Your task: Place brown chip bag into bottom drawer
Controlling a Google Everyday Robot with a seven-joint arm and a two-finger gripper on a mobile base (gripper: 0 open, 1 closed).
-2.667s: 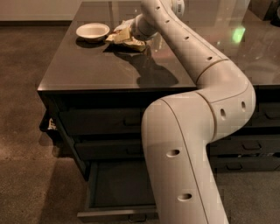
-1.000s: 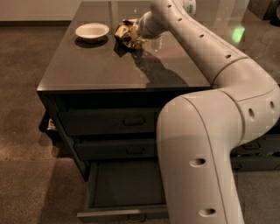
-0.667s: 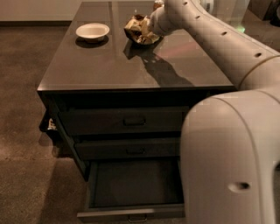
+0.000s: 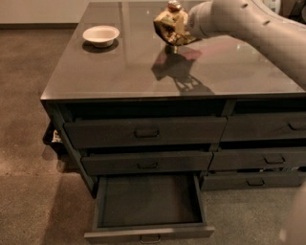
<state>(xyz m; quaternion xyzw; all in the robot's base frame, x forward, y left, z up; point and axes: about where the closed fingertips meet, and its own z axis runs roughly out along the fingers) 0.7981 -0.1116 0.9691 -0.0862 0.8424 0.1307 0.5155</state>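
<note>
The brown chip bag (image 4: 170,27), crinkled tan foil with brown panels, hangs in the air above the far middle of the dark table top, held at the end of my white arm. My gripper (image 4: 184,27) is shut on the bag, its fingers mostly hidden behind it. The bottom drawer (image 4: 148,201) of the left column is pulled open towards me and shows an empty dark inside, well below and in front of the bag.
A white bowl (image 4: 101,35) stands on the table (image 4: 143,72) at the far left. A brown can (image 4: 174,5) top shows just behind the bag. Closed drawers (image 4: 146,132) sit above the open one and in the right column. My arm (image 4: 258,28) crosses the upper right.
The gripper has lifted the chip bag off the table and carried it right. The arm has swung out of the lower right of the view.
</note>
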